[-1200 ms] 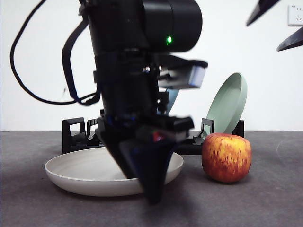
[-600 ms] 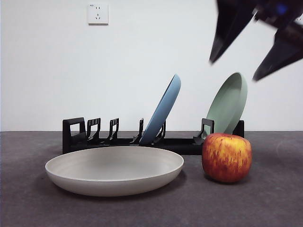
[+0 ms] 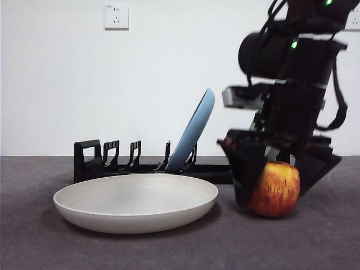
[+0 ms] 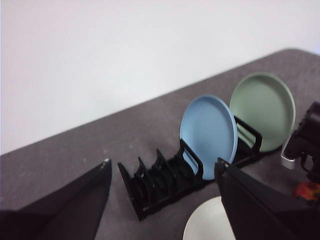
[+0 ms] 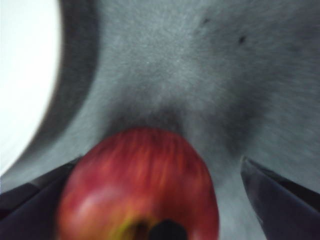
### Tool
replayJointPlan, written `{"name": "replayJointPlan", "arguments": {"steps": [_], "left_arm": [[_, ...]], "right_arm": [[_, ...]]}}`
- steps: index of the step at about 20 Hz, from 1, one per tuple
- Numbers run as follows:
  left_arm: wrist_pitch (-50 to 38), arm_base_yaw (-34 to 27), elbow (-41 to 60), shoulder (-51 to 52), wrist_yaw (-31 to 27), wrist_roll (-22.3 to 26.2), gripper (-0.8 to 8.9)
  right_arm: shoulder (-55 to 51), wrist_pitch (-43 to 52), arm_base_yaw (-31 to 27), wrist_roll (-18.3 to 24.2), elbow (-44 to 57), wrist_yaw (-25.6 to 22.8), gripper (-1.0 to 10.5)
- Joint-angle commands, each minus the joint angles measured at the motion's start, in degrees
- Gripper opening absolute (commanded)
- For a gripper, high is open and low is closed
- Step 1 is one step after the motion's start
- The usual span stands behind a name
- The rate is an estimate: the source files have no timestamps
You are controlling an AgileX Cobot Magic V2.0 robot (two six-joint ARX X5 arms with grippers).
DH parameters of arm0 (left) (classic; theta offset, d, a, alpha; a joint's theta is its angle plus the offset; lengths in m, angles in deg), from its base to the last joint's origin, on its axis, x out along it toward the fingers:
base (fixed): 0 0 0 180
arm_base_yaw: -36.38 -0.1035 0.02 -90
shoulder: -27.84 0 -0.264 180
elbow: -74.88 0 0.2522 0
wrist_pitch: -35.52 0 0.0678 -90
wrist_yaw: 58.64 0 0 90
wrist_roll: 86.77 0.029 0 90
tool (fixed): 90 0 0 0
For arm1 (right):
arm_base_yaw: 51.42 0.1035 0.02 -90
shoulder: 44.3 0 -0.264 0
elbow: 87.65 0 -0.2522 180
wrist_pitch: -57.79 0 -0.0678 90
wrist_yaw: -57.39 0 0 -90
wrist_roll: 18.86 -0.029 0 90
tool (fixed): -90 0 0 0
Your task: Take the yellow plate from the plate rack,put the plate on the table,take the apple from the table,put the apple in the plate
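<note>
The yellow plate (image 3: 135,202), cream and shallow, lies flat on the table (image 3: 45,247) in front of the plate rack (image 3: 90,160). The apple (image 3: 278,188) stands on the table to its right. My right gripper (image 3: 274,197) is lowered over the apple with its jaws open, one on each side. In the right wrist view the apple (image 5: 140,185) sits between the jaws of the right gripper (image 5: 150,200), with the plate's rim (image 5: 25,75) beside it. My left gripper (image 4: 162,164) is open and empty, high above the rack (image 4: 150,185).
A light blue plate (image 3: 194,132) leans in the rack. A pale green plate (image 4: 262,111) stands at the rack's end; the right arm hides it in the front view. A wall socket (image 3: 116,16) is on the white back wall.
The left arm has lifted away from the yellow plate and left the front view. The right arm has come down from the top right and now straddles the apple.
</note>
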Motion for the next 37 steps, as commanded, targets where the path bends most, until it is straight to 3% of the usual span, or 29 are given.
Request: {"name": "replayJointPlan", "arguments": {"steps": [1,4,5,13,15,17,20,24,37], "left_arm": [[0.8,-0.1,0.3,-0.1,-0.2,-1.0,3.45],[1.4,-0.1,0.3,-0.1,-0.2,-1.0,3.45],[1.8,-0.1,0.3,-0.1,-0.2,-1.0,3.45],[2.1,-0.1,0.3,-0.1,-0.2,-1.0,3.45],[2.1,-0.1,0.3,-0.1,-0.2,-1.0,3.45],[2.1,-0.1,0.3,-0.1,-0.2,-0.9,3.45],[2.1,-0.1,0.3,-0.1,-0.2,-0.9,3.45],[2.1,-0.1,0.3,-0.1,-0.1,-0.9,3.45],[4.4,-0.1,0.3,-0.1,-0.1,-1.0,3.45]], "right_arm": [[2.3,0.4,0.1,-1.5,0.0,0.0,4.9],[2.4,0.3,0.2,-2.4,0.0,0.1,0.5],[2.3,0.3,0.2,-2.4,0.0,0.0,-0.1],[-4.6,-7.7,1.6,-6.0,-6.4,0.8,-0.1],[-6.1,-8.3,3.6,-6.3,-11.3,6.8,-0.1],[-6.1,-8.2,6.8,-6.4,-15.8,8.7,-0.1],[-4.1,-6.8,12.9,-6.4,-20.8,8.4,-0.1],[1.8,-4.8,18.7,-6.3,-24.7,4.1,-0.1],[20.2,-2.3,19.6,-4.8,-26.1,1.4,-0.1]]}}
